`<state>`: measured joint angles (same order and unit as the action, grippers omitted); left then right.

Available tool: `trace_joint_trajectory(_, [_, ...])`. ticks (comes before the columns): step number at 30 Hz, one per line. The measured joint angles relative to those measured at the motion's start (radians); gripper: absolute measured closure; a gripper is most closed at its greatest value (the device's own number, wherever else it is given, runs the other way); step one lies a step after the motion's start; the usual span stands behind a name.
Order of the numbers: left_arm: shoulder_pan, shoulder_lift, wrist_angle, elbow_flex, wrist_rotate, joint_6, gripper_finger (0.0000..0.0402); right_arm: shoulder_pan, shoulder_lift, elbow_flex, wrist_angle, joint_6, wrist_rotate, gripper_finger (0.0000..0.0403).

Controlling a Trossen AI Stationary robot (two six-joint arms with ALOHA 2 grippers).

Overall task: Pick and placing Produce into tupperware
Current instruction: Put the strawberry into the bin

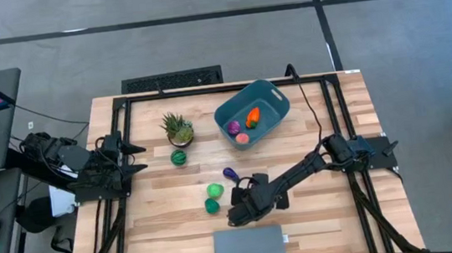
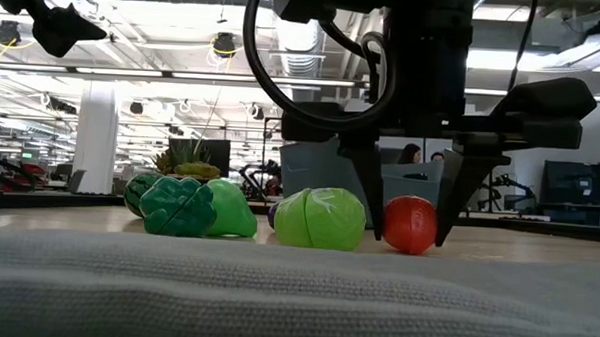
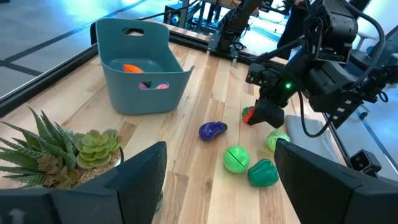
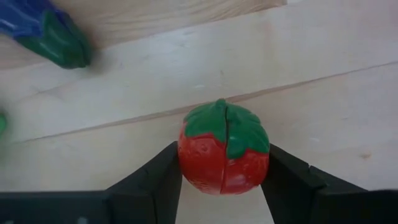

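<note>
At the left edge of the bench (image 1: 328, 217) the left arm waits folded, its left tool (image 1: 138, 157) pointing right toward the potted succulent (image 1: 178, 128), fingers parted with nothing between them. Just near of the plant lies a dark green round toy (image 1: 179, 157). Toward the middle sit a light green cabbage toy (image 1: 215, 191) and a darker green pepper-like toy (image 1: 211, 205), with a purple eggplant (image 1: 230, 174) just right of the cabbage. The right arm reaches in from the right edge, stretched low and leftward across the wood, wrist bent down so the right tool (image 2: 410, 224) stands on the surface with its fingers pressed against both sides of a red strawberry toy (image 4: 224, 149) that rests on the bench. Far of this, the teal bin (image 1: 276, 96) sits tilted at the far middle, holding an orange carrot (image 1: 253, 118), a magenta piece (image 1: 234, 127) and a pink piece (image 1: 243, 138). A flat grey slab (image 1: 250, 248) lies at the near edge. The light wood bench carries black rails; a monitor stands left, grey floor around, an open workshop with ceiling lights behind
</note>
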<state>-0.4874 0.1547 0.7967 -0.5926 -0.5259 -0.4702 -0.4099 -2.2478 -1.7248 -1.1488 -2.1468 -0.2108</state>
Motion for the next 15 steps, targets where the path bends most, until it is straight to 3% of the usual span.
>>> trace_joint_trajectory(10, [0.000, 0.000, 0.000, 0.000, -0.002, 0.000, 0.0116, -0.023, 0.020, -0.013, -0.010, -0.028, -0.032, 0.0195])
trace_joint_trajectory(15, [0.000, 0.000, 0.000, 0.000, -0.005, 0.000, 0.0116, -0.035, 0.032, -0.042, -0.057, -0.030, -0.110, 0.0191])
